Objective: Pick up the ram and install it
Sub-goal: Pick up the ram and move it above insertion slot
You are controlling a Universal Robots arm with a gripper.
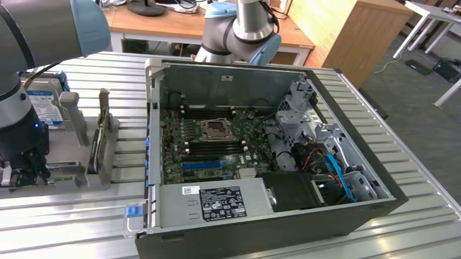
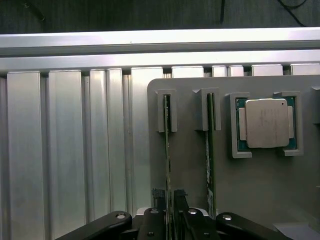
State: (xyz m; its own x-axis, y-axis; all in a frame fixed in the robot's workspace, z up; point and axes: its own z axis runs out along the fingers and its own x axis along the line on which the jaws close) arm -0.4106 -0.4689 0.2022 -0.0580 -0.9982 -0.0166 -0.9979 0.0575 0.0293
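Two green ram sticks stand on edge in slots of a grey holder plate [image 2: 250, 190]. My gripper [image 2: 169, 194] is down over the end of one ram stick [image 2: 167, 145], with a black finger [image 2: 159, 199] close against each face of it. The other stick [image 2: 210, 140] stands free in the neighbouring slot. In the exterior view my arm [image 1: 21, 124] hangs over this holder at the view's left, beside the open computer case [image 1: 346, 97]. The motherboard's memory slots [image 1: 209, 144] lie around the processor socket.
A silver processor chip [image 2: 265, 122] sits in its own pocket on the holder, beside the free stick. A hard drive with a blue-and-white label [image 1: 43, 102] stands behind the holder. A second robot arm [image 1: 241, 32] rises behind the case. The table [image 2: 65, 150] is ribbed aluminium.
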